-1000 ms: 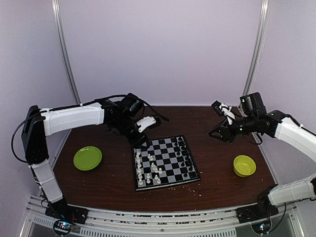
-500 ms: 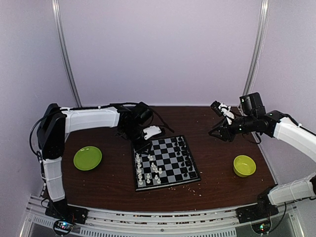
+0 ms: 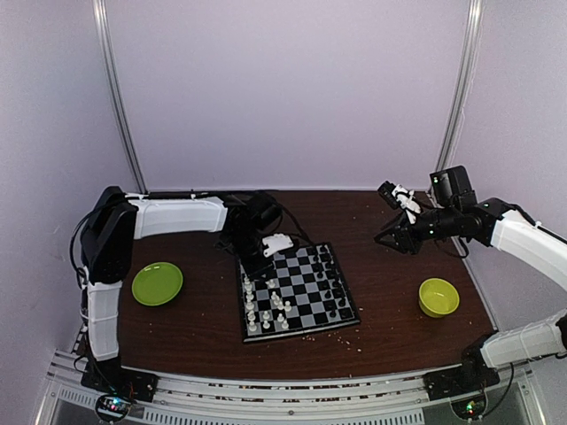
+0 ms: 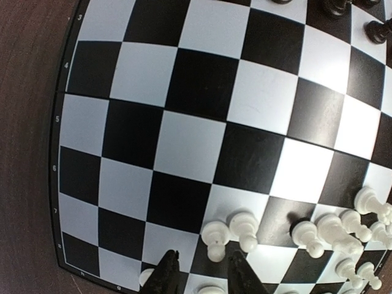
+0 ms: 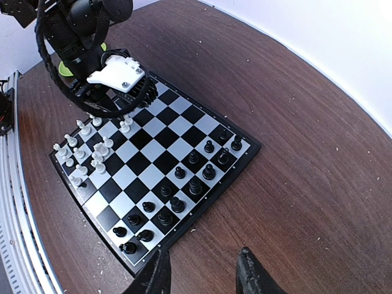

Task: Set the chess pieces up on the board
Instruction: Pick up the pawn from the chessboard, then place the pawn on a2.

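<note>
Half-open and empty, the left gripper (image 4: 205, 278) hung over crowded chess pieces (image 4: 215, 236) at the board's (image 4: 184, 147) far-left corner, where closing might topple neighbours; the right gripper (image 5: 202, 272) gaped empty right of it.

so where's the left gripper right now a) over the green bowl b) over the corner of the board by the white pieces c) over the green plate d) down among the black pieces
b: the left gripper hangs above a corner of the board, with white pieces right beside it.
</note>
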Available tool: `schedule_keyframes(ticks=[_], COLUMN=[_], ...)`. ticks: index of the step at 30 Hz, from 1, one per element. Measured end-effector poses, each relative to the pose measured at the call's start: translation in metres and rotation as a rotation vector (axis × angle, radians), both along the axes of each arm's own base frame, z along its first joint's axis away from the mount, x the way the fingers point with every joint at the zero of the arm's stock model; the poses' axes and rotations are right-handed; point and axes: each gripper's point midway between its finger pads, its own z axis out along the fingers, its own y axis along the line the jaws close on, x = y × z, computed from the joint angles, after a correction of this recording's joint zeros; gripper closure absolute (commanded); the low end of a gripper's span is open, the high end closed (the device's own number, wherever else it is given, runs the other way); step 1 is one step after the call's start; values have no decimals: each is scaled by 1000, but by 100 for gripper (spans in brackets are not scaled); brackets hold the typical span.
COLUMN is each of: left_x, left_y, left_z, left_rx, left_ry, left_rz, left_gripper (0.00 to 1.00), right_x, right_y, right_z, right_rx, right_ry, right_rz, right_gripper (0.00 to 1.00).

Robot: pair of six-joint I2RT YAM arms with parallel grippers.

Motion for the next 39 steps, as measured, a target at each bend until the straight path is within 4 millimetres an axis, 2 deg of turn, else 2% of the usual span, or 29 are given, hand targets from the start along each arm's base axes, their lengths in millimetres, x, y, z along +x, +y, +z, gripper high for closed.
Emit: schedule_keyframes(ticks=[6, 15, 19, 24, 33, 39], left_x=[3, 9, 12, 27, 74, 78], left_y=[0, -6, -8, -4, 30, 29], left_z=[-8, -4, -3, -2, 7, 5], left_rx=[20, 10, 7, 8, -11, -17], left_ry=[0, -19, -27, -47, -78, -78], left_rz=[-7, -24, -26, 21, 212, 234], left_gripper=[75, 89, 91, 92, 93, 93], right_x=[0, 1, 1, 0, 0, 0], right_y=[0, 0, 0, 0, 0, 0], right_z=[-1, -5, -9, -11, -14, -17], right_rx=[-1, -14, -20, -24, -30, -35], right_ry=[1, 7, 18, 26, 37, 44], right_rz=[0, 9, 10, 11, 12, 14], right_gripper=[64, 64, 64, 64, 64, 64])
